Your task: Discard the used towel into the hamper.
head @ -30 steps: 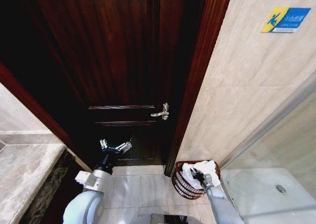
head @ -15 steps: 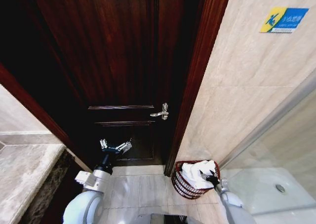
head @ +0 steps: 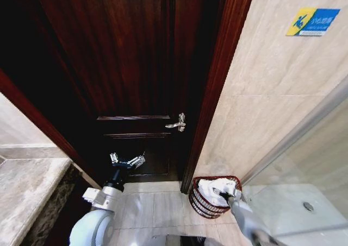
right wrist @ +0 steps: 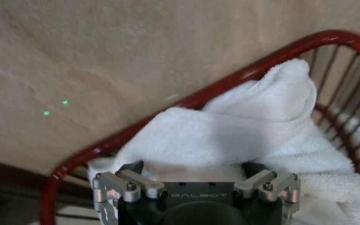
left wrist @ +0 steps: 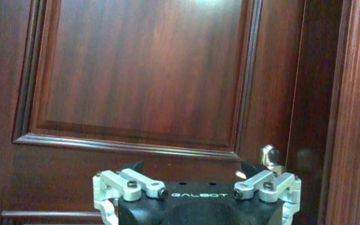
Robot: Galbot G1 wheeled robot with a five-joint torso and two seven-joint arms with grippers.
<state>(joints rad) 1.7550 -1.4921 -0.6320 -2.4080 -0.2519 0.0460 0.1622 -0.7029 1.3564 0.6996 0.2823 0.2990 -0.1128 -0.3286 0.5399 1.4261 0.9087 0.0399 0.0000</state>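
Dark wooden door [head: 130, 67] with metal handle [head: 177, 124]; blue-yellow wall sign [head: 312, 21], perhaps cautionary

A bathroom, identified by beige stone-look wall tiles [head: 272, 94], a pale tiled floor [head: 155, 208], a glass shower screen [head: 304, 159] over a white shower tray with drain [head: 308, 206], a marble surface [head: 24, 186] and a dark wooden door [head: 130, 67] with lever handle [head: 178, 124]

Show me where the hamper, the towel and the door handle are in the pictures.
hamper [head: 199, 202]: head view, on its red wire wall at the left side.
towel [right wrist: 230, 136]: right wrist view, on the white fold in the middle.
door handle [head: 178, 125]: head view, on the silver lever.
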